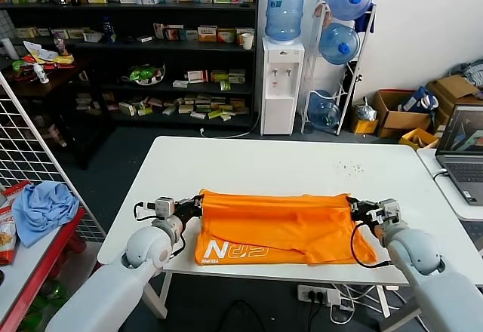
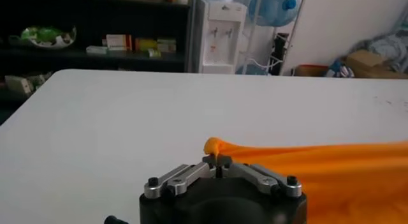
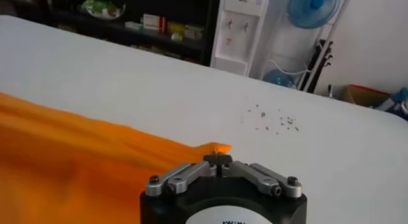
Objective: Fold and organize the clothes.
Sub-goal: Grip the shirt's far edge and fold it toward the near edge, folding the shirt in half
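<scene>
The orange T-shirt (image 1: pixel 279 226) lies partly folded across the near half of the white table (image 1: pixel 302 166), with white lettering at its near left corner. My left gripper (image 1: pixel 198 202) is shut on the shirt's left corner (image 2: pixel 215 147). My right gripper (image 1: pixel 352 206) is shut on the shirt's right corner (image 3: pixel 217 149). Both hold a folded edge stretched between them, low over the table. The shirt fills the lower right of the left wrist view and the lower left of the right one.
A light blue cloth (image 1: pixel 44 207) lies on a red side table at my left, by a white wire rack (image 1: pixel 30 143). A laptop (image 1: pixel 462 151) stands on a desk at my right. Dark specks (image 1: pixel 349 168) mark the table's far right. Shelves and a water dispenser (image 1: pixel 281 83) stand beyond.
</scene>
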